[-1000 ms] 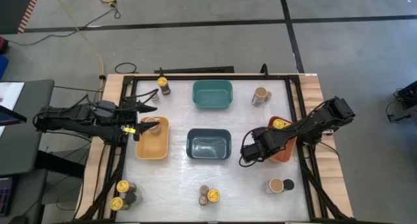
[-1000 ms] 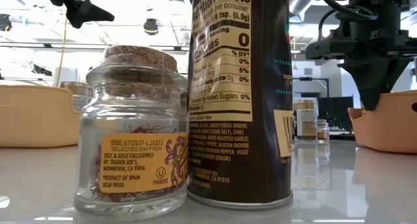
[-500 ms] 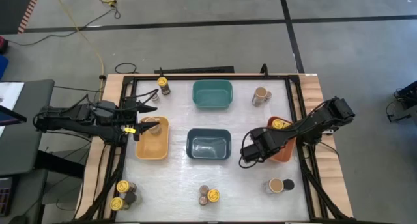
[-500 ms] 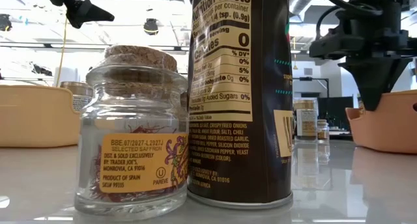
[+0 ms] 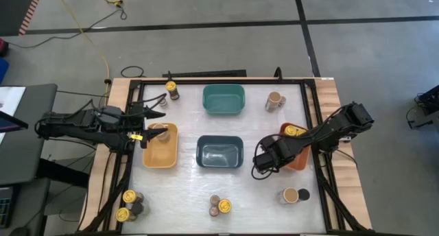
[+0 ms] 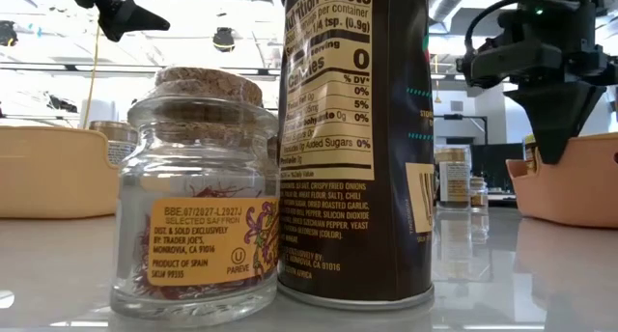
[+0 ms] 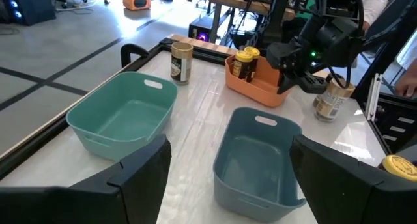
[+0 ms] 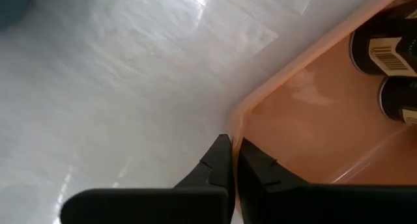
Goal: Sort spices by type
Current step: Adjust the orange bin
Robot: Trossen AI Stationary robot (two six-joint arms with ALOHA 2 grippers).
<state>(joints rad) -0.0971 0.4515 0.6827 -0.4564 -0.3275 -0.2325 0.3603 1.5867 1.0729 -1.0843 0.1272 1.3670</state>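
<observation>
The spices are small jars in groups on the white table: one [image 5: 173, 90] at the far left, a tan-topped one [image 5: 275, 100] at the far right, and pairs at the near left [image 5: 129, 203] and near right [image 5: 295, 195], and three at the near middle. One jar [image 5: 159, 132] stands in the yellow bin [image 5: 160, 154]. Yellow-lidded jars [image 5: 295, 130] stand in the orange bin [image 5: 300, 157]. My right gripper [image 5: 274, 159] points down and is shut on that bin's rim. My left gripper [image 5: 156, 105] hangs open above the table's left side, holding nothing. My right gripper pinches the orange bin's wall at its rim [image 8: 236, 129], right beside a corner, on the side facing the table's middle. One finger [image 8: 218, 160] is outside the wall and one [image 8: 255, 164] inside. The fingers come from above, pointing down. The bin's bottom rests on the table.
A teal bin [image 5: 223, 99] stands at the far middle and a dark-blue bin [image 5: 219, 151] in the middle, both with nothing in them. A cork-topped glass jar [image 6: 198, 197] and a tall dark jar [image 6: 352, 139] fill the low view. Bare table lies between the bins and the near jars.
My right gripper has rolled about its downward-pointing axis while staying in place and shut on the orange bin's rim. In the low view the bin's held end has shifted slightly with it.
</observation>
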